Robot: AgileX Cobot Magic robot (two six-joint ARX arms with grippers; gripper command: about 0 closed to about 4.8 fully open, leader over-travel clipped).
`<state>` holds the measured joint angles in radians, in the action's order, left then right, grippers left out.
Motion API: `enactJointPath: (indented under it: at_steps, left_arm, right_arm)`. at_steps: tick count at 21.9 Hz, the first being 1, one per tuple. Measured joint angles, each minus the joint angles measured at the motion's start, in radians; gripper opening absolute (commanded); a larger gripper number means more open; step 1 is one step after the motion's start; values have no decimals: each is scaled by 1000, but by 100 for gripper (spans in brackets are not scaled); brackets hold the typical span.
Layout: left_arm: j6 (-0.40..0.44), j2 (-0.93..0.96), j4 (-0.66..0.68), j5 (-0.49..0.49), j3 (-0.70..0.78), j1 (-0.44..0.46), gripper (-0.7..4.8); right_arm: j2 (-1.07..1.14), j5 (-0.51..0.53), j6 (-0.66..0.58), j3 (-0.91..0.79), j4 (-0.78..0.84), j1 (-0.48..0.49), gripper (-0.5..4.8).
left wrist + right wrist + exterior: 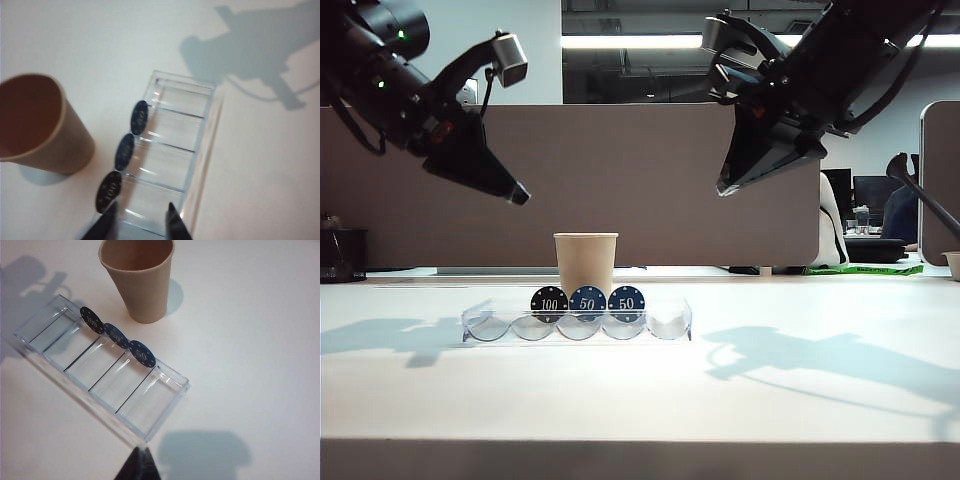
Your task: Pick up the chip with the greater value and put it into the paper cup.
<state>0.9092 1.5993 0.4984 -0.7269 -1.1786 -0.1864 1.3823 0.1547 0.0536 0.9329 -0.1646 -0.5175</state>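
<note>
- The chip with the greater value (549, 302), black with a white "100", stands on edge in the clear tray (670, 322), leaning against the tray's far wall, in the second compartment from the left as the exterior view shows it.
- Two blue chips marked "50" (588, 302) (626, 302) stand beside it in the next two compartments; the three overlap slightly at their edges in the exterior view.
- The paper cup (586, 262) stands upright on the white table (820, 400), just behind the tray and behind the black chip and the first blue chip.
- Only the exterior view shows the chip faces head-on, so the numerals read clearly there. The wrist views show the chips (108, 191) (92, 320) obliquely, the tray's dividers (107, 371), and the cup's hollow interior (25, 112) (137, 250).
- The left gripper (141, 220) hangs well above the table at the left of the exterior view (518, 194). Its wrist view shows the two fingertips (107, 217) apart, over the tray end nearest the black chip, holding nothing.
- The right gripper (725, 186) hangs high at the right of the exterior view, pointing down toward the tray. Its wrist view shows the dark tips (139, 467) drawn together into one point, with nothing between them.
</note>
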Motion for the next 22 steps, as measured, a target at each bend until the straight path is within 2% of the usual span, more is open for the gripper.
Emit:
enactJointPath:
  at_steps: [5,8,22]
  left_arm:
    - [19,24,16,-4,0,-1,129]
    - [19,32,15,-3,0,-1,188]
    - [39,61,-34,-7,0,-14,190]
  right_arm:
    - [0,0,0,0,0,0,-1]
    - [0,1,0,0,0,0,-1]
    - [0,2,0,0,0,0,-1]
